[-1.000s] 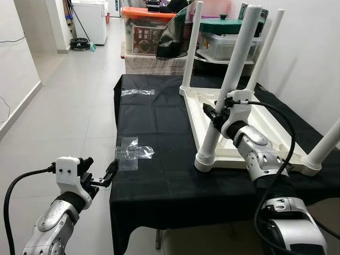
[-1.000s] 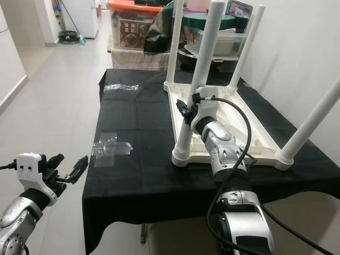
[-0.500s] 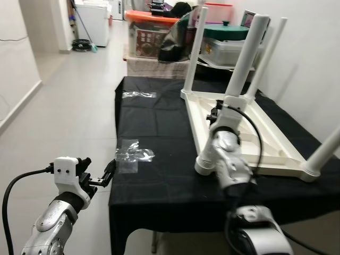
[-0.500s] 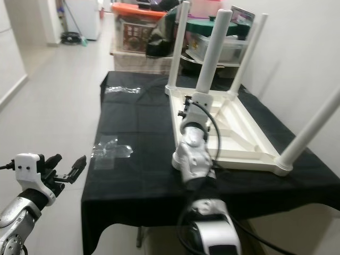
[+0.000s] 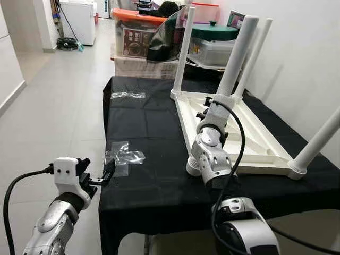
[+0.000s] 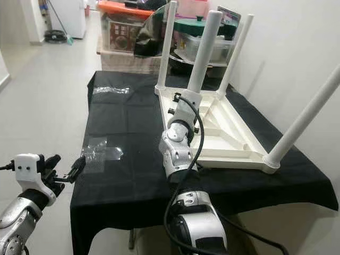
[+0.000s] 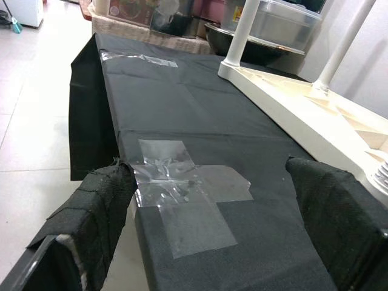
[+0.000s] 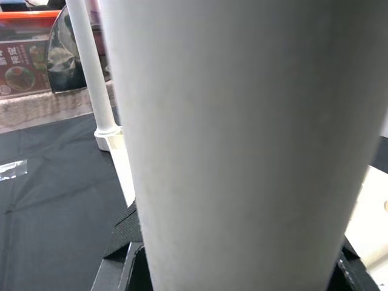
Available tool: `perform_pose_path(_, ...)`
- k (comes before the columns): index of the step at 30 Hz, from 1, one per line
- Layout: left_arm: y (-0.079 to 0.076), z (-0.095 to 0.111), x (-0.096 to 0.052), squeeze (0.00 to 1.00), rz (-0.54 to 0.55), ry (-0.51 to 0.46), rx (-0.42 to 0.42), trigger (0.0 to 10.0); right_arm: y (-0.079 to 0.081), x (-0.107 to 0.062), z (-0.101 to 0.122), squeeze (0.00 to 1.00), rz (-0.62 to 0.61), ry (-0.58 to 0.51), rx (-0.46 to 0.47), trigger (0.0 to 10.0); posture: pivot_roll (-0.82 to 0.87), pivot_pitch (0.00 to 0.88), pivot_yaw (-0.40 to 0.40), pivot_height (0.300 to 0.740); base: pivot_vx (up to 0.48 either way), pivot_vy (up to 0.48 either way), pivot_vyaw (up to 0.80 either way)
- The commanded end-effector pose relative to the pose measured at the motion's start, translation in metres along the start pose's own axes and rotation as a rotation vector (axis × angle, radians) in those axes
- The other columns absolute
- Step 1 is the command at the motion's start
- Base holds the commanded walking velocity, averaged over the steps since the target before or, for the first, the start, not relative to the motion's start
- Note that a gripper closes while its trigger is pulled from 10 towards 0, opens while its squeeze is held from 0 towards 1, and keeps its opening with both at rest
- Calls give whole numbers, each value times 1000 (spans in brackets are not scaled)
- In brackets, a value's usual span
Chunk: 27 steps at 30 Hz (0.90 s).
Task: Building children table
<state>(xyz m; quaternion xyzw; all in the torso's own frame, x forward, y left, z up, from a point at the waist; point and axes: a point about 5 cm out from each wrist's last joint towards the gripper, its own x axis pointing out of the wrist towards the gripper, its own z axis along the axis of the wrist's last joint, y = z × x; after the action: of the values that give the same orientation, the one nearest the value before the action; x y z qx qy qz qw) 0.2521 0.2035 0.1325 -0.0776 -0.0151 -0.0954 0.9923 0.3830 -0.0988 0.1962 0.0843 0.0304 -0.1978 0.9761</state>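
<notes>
While the white table lies flipped with four legs up: notes for seating the near leg well.
Table [image 5: 249, 139]: upside down on the black tabletop [image 5: 154, 180], top face down, well toward the right side.
Near leg [image 5: 234, 66]: standing in the near-left corner socket, leaning slightly away; collar [image 5: 194, 166] at the base touching the cloth beside the table edge.
Right tool [image 5: 212, 109]: clamped around the near leg low on its shaft, black fingers [image 8: 121, 242] on either side of the white tube in the wrist view.
Left tool [image 5: 97, 172]: fingers [image 7: 97, 200] apart, holding nothing, hovering off the near-left edge of the tabletop, close to the taped plastic patch [image 5: 123, 156].
Other legs: far-left leg [image 5: 182, 50], far-right leg [image 5: 254, 53] and near-right leg [image 5: 317, 143] all upright in their corners.
Step in hand, as judged: turning or pressing the near leg home in its socket.
Doing it well: keep the grip square to the shaft, push along the leg's own axis, not sideways, to avoid tipping the light table.
Risk: table sliding on the cloth with no second tool bracing it.
</notes>
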Motion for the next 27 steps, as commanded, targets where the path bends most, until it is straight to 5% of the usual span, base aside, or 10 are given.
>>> perform_pose_path(1,-1,-4,0,0,3,14,1,10000,-6,-7,-50,0,-21,247,-10,4863,72,0,-101,740,0,0,0)
perform_pose_path(2,-1,-4,0,0,3,14,1,10000,-6,-7,-50,0,-21,247,-10,4863,72,0,-101,740,0,0,0)
perform_pose_path(3,-1,-3,1,0,1,15,2,10000,-4,-7,-46,0,-7,235,-6,10000,72,0,-100,740,0,0,0)
perform_pose_path(6,-1,-3,2,0,-2,15,3,10000,-1,-8,-38,0,13,207,17,10000,71,0,-98,740,0,0,0)
perform_pose_path(7,-1,-3,2,0,-3,15,3,10000,-1,-7,-35,576,11,194,25,10000,70,0,-97,740,0,0,0)
perform_pose_path(9,-1,-3,2,0,-4,14,3,10000,-1,-7,-34,576,6,188,30,10000,70,0,-97,740,0,0,0)
perform_pose_path(10,-1,-3,2,0,-5,14,3,10000,-1,-7,-31,1000,8,180,34,10000,70,0,-97,740,0,0,0)
perform_pose_path(14,-2,-3,3,0,-6,14,3,10000,-2,-6,-25,1000,20,167,38,10000,73,0,-98,740,0,0,0)
perform_pose_path(15,-1,-2,2,0,-6,13,3,10000,-2,-6,-17,0,34,143,46,10000,74,0,-99,740,0,0,0)
perform_pose_path(27,1,-3,1,0,-8,13,6,10000,-34,11,46,0,186,-48,14,10000,56,0,-96,740,0,0,0)
